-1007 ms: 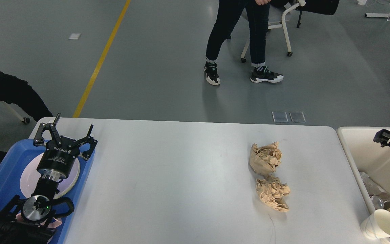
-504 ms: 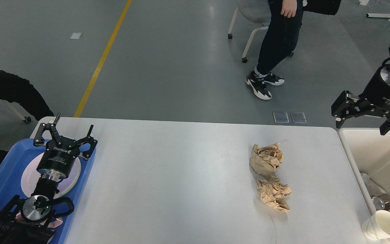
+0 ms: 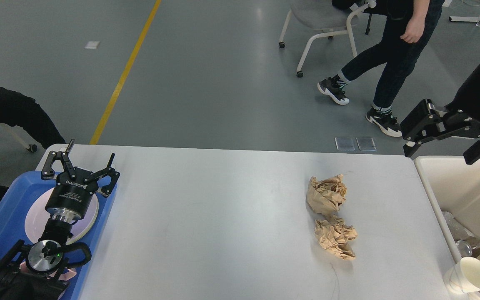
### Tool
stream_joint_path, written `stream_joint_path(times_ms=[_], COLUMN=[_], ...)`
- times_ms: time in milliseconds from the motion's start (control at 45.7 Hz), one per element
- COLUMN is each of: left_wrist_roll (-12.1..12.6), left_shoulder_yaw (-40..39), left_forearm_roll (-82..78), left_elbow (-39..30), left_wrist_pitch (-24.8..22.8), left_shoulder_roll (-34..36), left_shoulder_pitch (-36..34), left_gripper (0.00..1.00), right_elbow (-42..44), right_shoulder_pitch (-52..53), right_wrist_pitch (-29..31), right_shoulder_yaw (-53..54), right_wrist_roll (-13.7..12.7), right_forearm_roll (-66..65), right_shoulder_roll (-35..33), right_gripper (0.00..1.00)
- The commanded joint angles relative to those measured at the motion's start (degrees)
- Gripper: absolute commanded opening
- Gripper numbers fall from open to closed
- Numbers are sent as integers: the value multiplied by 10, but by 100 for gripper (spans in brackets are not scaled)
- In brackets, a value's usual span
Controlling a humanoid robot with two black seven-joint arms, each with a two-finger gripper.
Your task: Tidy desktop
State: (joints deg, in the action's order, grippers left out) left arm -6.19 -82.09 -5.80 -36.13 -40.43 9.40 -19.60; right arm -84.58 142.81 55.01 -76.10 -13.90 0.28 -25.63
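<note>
A: Where's the mess?

B: Two paper wads (image 3: 330, 215) at four o'clock on the desktop (image 3: 206, 216), light, crushable (pinch mid-crumple).

A: Jaws?

B: Left gripper (image 3: 82, 165) wide; right gripper (image 3: 446, 137) wide, both empty.

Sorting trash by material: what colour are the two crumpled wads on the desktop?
Light brown, like kraft paper; the head view shows it.

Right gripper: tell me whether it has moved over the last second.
Yes. The right gripper has risen from over the beige bin at the picture's right edge to above the bin's far-left corner, shifting left; jaws open.
</note>
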Motion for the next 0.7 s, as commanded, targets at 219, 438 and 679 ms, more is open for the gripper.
stream_joint_path(times_ms=[219,438,679], left_wrist_roll=[0,0,0], left_shoulder_yaw=[0,0,0], left_forearm_roll=[0,0,0], left_elbow=[0,0,0], left_wrist_pitch=[0,0,0], left_shoulder_roll=[0,0,0], left_shoulder_pitch=[0,0,0], left_gripper=[96,96,96], right_elbow=[1,2,8], right_shoulder_pitch=[-7,-34,-126], right_wrist_pitch=[0,0,-18], right_shoulder_yaw=[-21,-48,-61], right_wrist_roll=[0,0,0], right_forearm_roll=[-8,-9,-49], right_shoulder_roll=[-21,-51,-138], right_gripper=[100,100,100])
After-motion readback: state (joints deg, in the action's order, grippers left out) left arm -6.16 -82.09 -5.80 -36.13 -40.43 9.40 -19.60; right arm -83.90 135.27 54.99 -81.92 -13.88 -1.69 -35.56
